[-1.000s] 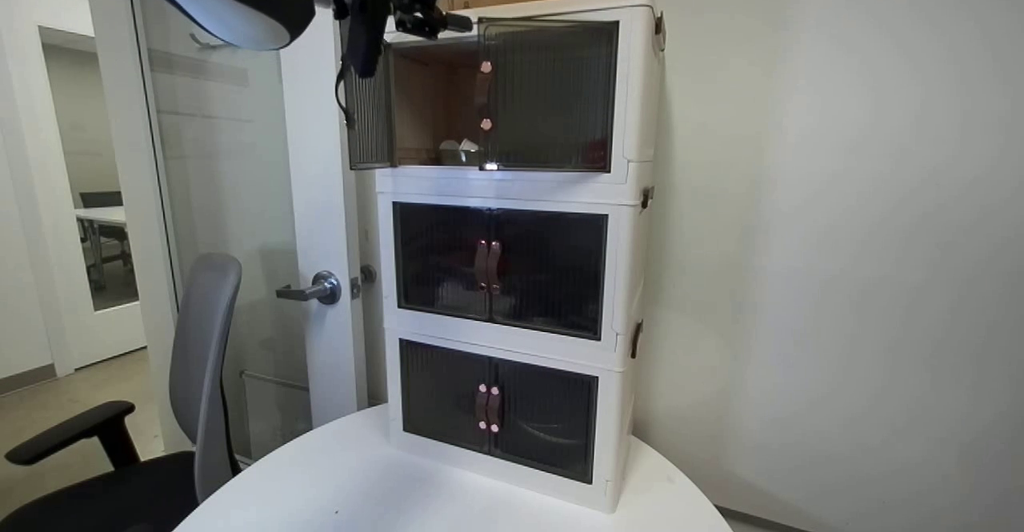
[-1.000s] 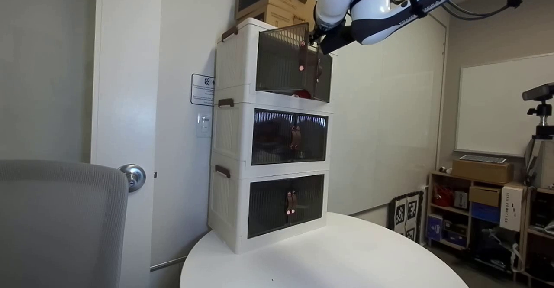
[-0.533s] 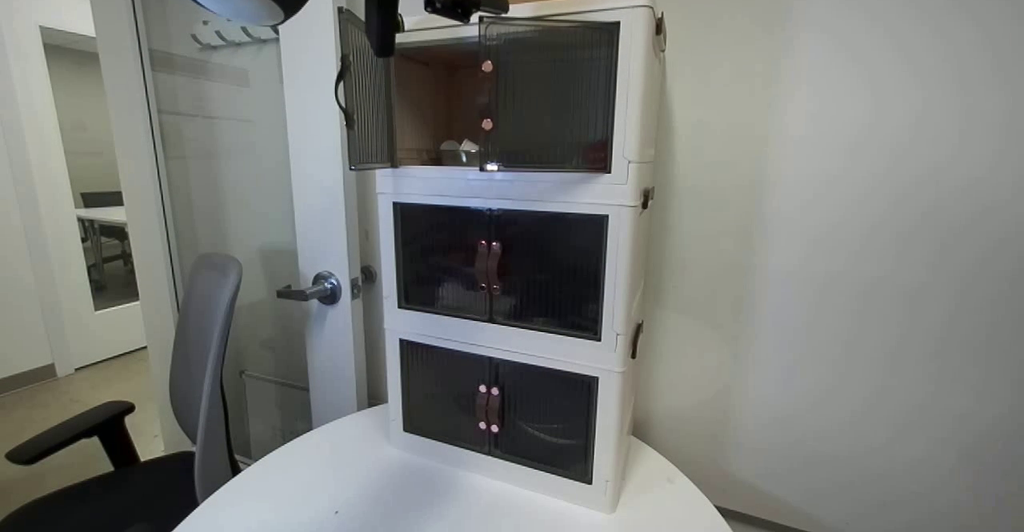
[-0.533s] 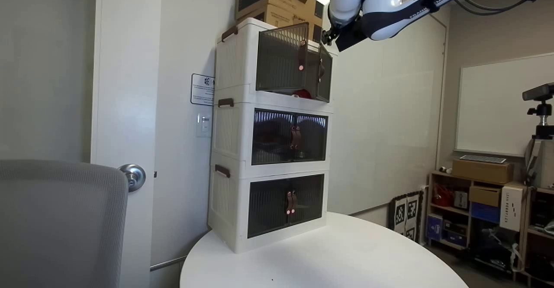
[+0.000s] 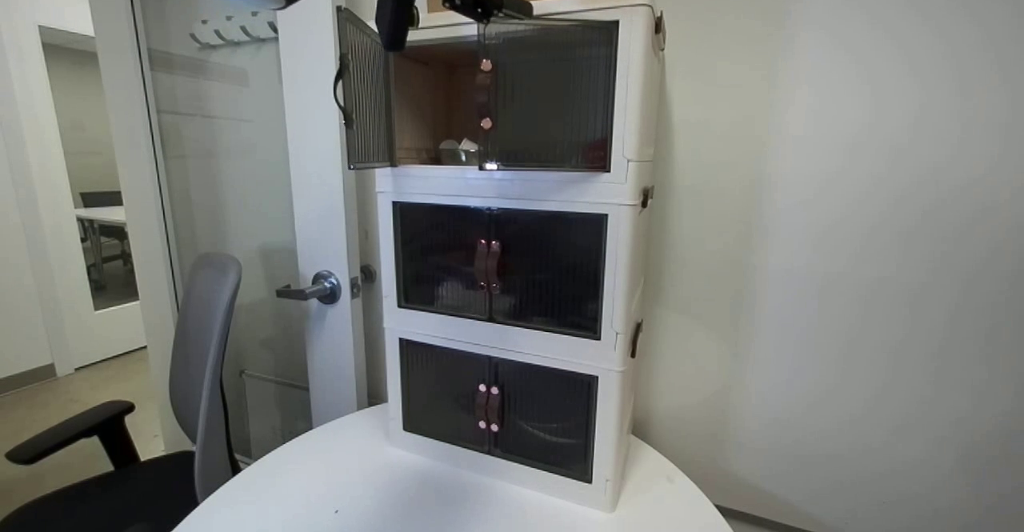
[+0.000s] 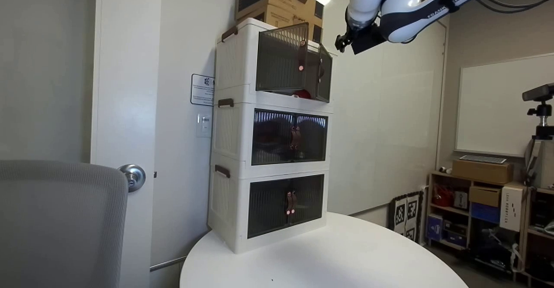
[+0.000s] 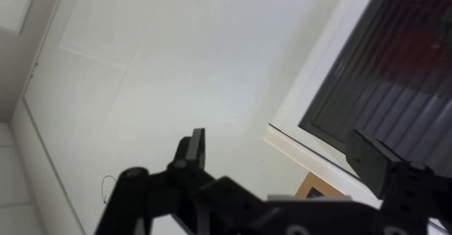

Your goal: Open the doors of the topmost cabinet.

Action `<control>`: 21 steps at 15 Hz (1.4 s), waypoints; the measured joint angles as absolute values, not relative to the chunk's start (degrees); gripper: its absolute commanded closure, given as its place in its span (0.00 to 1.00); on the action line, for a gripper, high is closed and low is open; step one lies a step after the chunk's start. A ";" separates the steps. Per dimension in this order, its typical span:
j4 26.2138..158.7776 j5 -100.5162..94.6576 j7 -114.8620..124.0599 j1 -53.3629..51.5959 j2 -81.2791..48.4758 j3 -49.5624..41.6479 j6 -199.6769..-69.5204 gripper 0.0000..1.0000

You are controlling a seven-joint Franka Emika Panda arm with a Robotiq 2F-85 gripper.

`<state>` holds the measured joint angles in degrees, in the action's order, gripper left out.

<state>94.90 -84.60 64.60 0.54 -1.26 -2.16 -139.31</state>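
Atop the stack point(image 6: 227, 134) in an exterior view, the topmost cabinet point(image 6: 235, 60) stood with its nine-o'clock door point(image 6: 326, 76) wide and its three-o'clock door point(image 6: 281, 58) ajar as our gripper point(image 6: 340, 44), jaws apart, hung clear at two o'clock, and we judged the ajar door's widening in hand, calling next for a reach behind it.

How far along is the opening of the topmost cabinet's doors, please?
Done: on the topmost cabinet, the left door (as pictured) stands wide open; the right door is partly out. In hand: nothing gripped; the wrist view shows the jaws spread wide. Remaining: probably just swinging the right door wider, as it looks less open, its outer face broad in an exterior view.
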 measured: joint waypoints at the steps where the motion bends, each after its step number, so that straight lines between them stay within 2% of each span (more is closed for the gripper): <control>1: 95.09 -82.72 64.54 0.93 -0.73 -2.18 -142.98 0.00; 7: 94.57 -65.20 56.92 0.13 0.75 -1.38 -160.04 0.00; 11: 94.98 -46.92 45.25 -0.51 -2.96 -0.03 -168.13 0.00; 15: 95.17 -29.89 29.22 -1.28 -9.93 3.15 -167.47 0.00; 21: 87.20 -36.62 26.52 -1.75 -14.94 0.97 -158.46 0.00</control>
<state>87.20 -36.62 26.52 -1.75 -14.94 0.97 -158.46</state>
